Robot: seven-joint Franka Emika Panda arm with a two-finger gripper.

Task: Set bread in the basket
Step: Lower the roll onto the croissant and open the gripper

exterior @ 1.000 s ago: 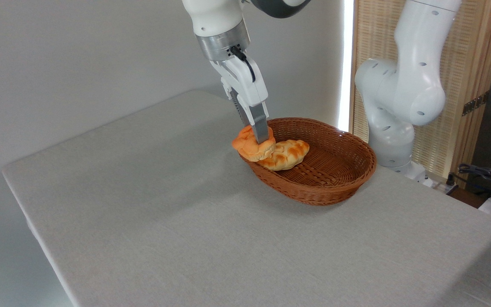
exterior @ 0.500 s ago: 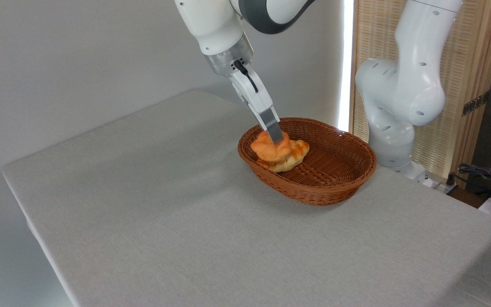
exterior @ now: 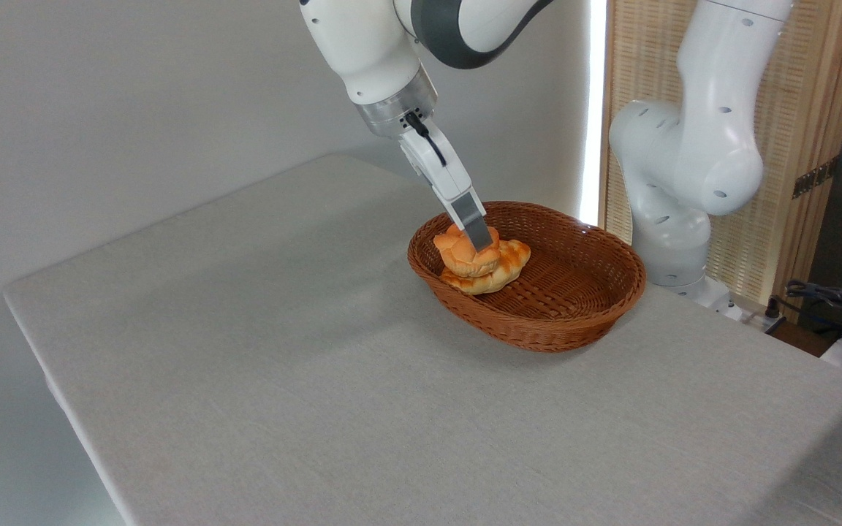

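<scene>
Hovering inside the basket (exterior: 574, 307), the pincer (exterior: 478, 235) has let go of the bread (exterior: 465, 256), which sits on top of a braided loaf (exterior: 498, 272) at the basket's left end. Nearly done, I'd say: only lifting clear of the desk (exterior: 282, 365) remains.

Bare table (exterior: 304, 380) all around; braided loaf (exterior: 498, 269) crowding basket (exterior: 574, 321) left end.

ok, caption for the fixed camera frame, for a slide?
Gripper releases knot-shaped bun onto braided loaf in wicker basket.
</scene>
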